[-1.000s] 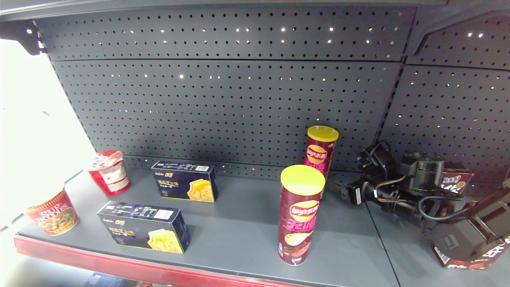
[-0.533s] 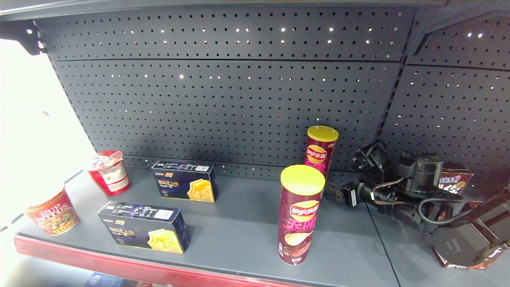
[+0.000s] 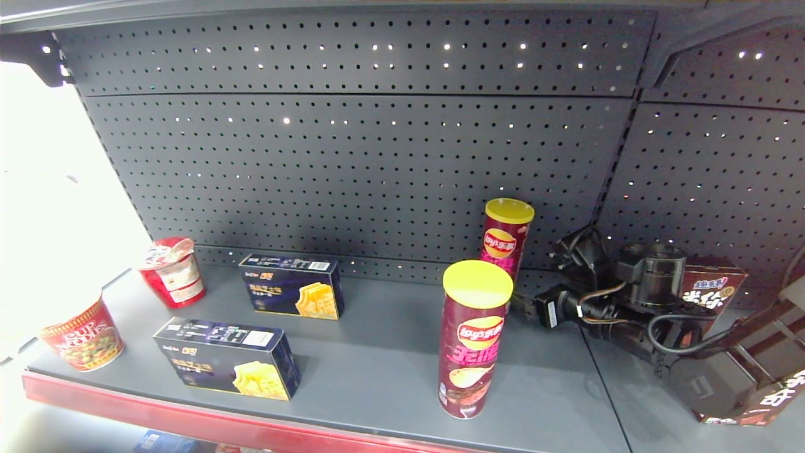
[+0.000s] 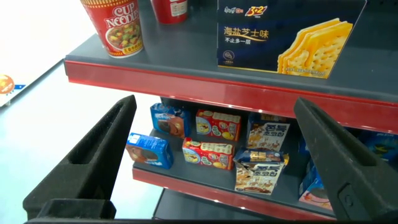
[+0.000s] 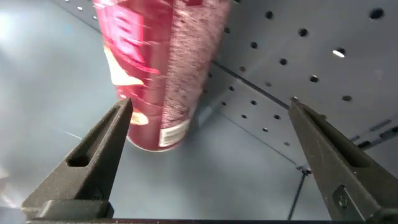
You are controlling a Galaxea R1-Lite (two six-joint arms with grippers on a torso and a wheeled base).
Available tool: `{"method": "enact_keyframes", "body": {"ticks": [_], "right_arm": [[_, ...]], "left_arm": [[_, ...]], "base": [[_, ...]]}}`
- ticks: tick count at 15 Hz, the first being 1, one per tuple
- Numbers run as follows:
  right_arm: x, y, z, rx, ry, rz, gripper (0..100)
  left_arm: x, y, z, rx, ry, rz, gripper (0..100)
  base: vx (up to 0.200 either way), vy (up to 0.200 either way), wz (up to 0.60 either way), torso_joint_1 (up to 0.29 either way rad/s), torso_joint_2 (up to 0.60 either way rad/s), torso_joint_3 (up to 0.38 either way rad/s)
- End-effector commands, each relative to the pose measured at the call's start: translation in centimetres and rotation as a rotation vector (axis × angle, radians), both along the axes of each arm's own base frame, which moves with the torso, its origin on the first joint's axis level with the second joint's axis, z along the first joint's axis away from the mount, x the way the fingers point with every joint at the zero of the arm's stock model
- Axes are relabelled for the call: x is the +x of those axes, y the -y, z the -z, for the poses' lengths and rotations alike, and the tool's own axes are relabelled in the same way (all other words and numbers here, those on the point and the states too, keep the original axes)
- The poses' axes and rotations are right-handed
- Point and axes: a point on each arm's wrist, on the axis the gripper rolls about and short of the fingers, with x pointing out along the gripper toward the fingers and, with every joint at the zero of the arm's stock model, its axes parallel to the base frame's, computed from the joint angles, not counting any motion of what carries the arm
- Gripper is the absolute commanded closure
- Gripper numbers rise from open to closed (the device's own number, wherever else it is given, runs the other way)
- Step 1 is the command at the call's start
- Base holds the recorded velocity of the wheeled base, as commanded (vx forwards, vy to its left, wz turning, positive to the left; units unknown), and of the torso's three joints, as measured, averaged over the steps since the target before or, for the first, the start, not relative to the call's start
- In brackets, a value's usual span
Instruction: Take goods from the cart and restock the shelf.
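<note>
Here the right tool (image 3: 521, 304) sits low over the shelf (image 3: 377, 371), just beside the rear chip can (image 3: 506, 234), which stands upright close to the pegboard (image 3: 352, 170). Its fingers are spread wide and hold nothing (the right wrist view shows the can ahead of the tips, not between them). The front chip can (image 3: 475, 340) stands upright nearer the shelf's edge. The left tool (image 4: 214, 101) hangs in front of and below the shelf's red lip, likewise wide open and empty, facing a lower shelf (image 4: 186, 180) of small boxes (image 4: 217, 124). Left of the cans lie two cracker boxes (image 3: 292, 286), and two noodle cups (image 3: 82, 333) stand at the shelf's left end. A brown box (image 3: 714, 283) stands behind the right arm.
</note>
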Motion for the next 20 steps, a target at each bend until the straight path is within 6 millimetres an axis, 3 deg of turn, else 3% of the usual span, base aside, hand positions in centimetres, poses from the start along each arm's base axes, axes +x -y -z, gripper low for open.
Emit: {"method": "enact_keyframes", "body": {"ticks": [1, 20], "right_arm": [[0.2, 0.2, 0.1, -0.002, -0.003, 0.01, 0], [0.8, 1.6, 0.1, -0.02, 0.003, 0.157, 0]], "left_arm": [[0.0, 0.0, 0.0, -0.001, -0.001, 0.0, 0], [0.0, 0.0, 0.0, 0.0, -0.002, 0.0, 0]], "base": [[0.0, 0.0, 0.0, 0.0, 0.0, 0.0], [0.0, 0.0, 0.0, 0.0, 0.0, 0.0]]}}
